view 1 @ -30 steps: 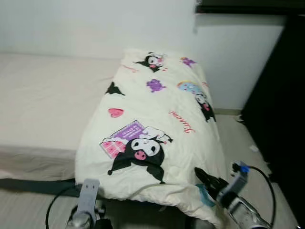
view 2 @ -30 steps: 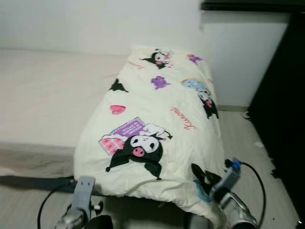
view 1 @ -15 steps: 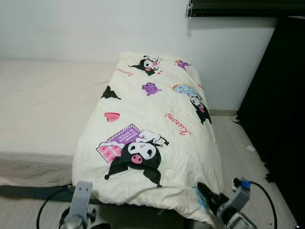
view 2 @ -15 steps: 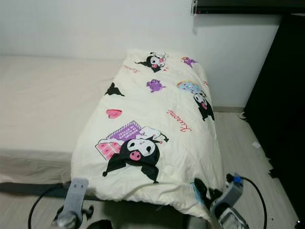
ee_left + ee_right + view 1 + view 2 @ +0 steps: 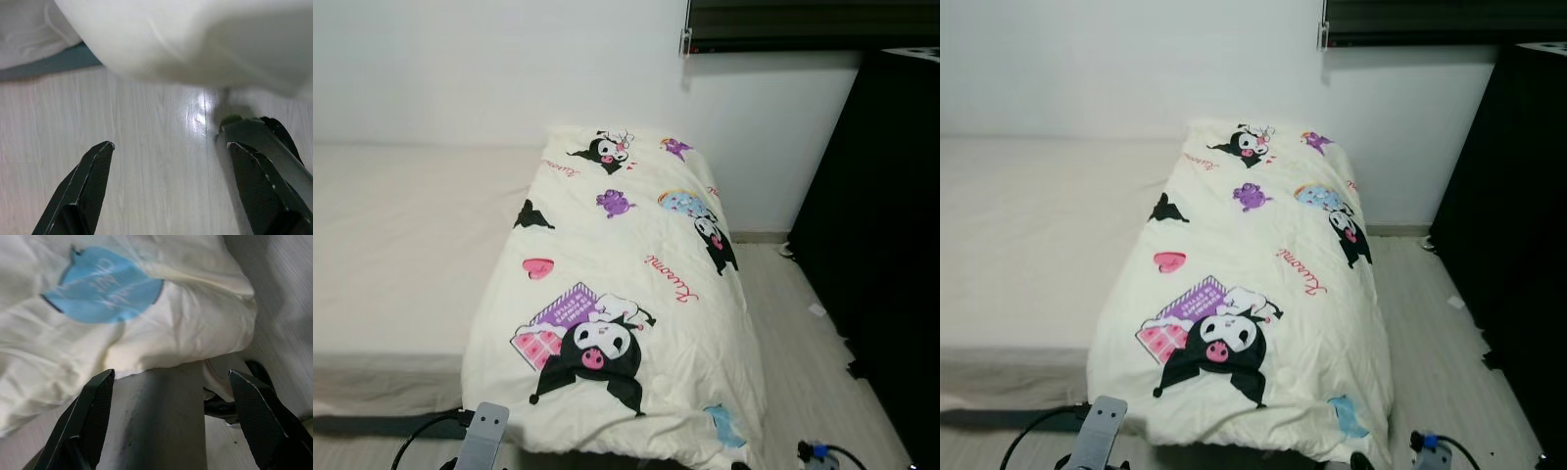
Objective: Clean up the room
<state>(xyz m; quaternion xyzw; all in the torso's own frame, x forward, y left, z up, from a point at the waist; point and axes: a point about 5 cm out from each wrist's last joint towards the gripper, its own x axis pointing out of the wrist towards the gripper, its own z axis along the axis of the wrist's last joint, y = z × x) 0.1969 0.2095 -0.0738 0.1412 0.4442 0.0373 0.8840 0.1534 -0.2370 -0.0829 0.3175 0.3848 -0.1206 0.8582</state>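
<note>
Lying along the right side of the bed [image 5: 391, 225], the cream comforter [image 5: 626, 294] with its black cartoon characters hangs over the foot end toward the pale wood floor [image 5: 146, 161]. A dark wardrobe [image 5: 891, 245] stands to the right of it. Low down, the left tool [image 5: 168, 191] hovers over the floor just under the comforter's drooping edge, fingers spread wide and holding nothing. The right tool [image 5: 171, 421] sits at the corner with the blue print (a speech-bubble shape), also wide open and empty.
</note>
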